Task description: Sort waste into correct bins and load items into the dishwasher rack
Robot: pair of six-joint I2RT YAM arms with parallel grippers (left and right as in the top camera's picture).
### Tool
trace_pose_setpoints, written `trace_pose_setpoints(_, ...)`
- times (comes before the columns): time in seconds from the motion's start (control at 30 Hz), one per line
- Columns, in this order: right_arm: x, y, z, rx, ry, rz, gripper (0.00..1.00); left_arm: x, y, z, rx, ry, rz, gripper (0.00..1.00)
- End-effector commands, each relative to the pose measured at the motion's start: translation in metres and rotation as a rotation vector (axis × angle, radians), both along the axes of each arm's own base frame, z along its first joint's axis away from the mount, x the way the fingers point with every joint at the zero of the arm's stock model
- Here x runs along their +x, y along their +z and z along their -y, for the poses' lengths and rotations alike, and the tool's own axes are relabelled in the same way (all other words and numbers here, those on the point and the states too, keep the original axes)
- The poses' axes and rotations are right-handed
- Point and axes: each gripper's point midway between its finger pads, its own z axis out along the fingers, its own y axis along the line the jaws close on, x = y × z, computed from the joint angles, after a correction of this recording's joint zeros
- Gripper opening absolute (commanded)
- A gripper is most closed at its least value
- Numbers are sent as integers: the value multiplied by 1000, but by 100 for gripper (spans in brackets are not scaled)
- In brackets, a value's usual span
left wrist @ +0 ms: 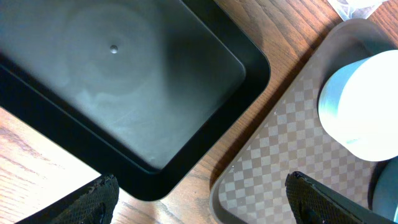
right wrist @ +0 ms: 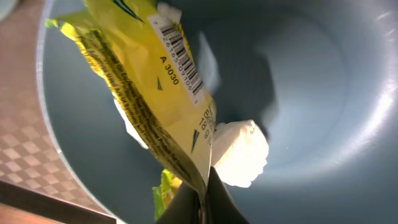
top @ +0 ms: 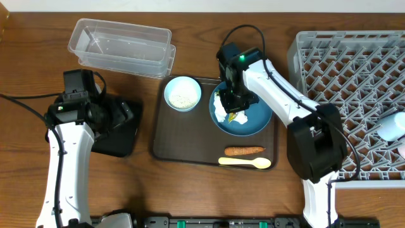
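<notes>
Right pincer (right wrist: 202, 200), we see, is pinched shut on the yellow-green wrapper (right wrist: 155, 81) just above the dark blue plate (right wrist: 323, 93), where crumpled white paper (right wrist: 242, 152) lies. Our left pincer (left wrist: 202, 202) hangs spread over the black tray (left wrist: 124, 81), well apart from the plate.

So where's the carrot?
In the overhead view the carrot lies on the right side of the brown tray, between the blue plate and the spoon.

Black tray (left wrist: 124, 93) beside brown tray (left wrist: 273, 155)
</notes>
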Motion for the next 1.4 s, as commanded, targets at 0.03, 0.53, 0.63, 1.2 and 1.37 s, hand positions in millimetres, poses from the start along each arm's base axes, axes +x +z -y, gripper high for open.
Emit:
trace_pose_setpoints(0.03, 8, 24, -6, 34, 9, 74, 1, 2, 2, -2, 1, 6, 1, 88)
trace_pose_setpoints(0.53, 6, 30, -5, 36, 9, 79, 28, 3, 2, -2, 1, 5, 6, 88)
trace_pose_setpoints(0.63, 6, 30, -4, 31, 8, 78, 31, 6, 3, 0, 3, -3, 19, 85)
trace_pose_setpoints(1.2, 22, 97, 15, 111, -45, 250, 20, 99, 81, 14, 67, -83, 431, 46)
trace_pose_setpoints(1.37, 21, 143, 41, 148, -100, 342, 32, 136, 86, 13, 83, -115, 449, 44)
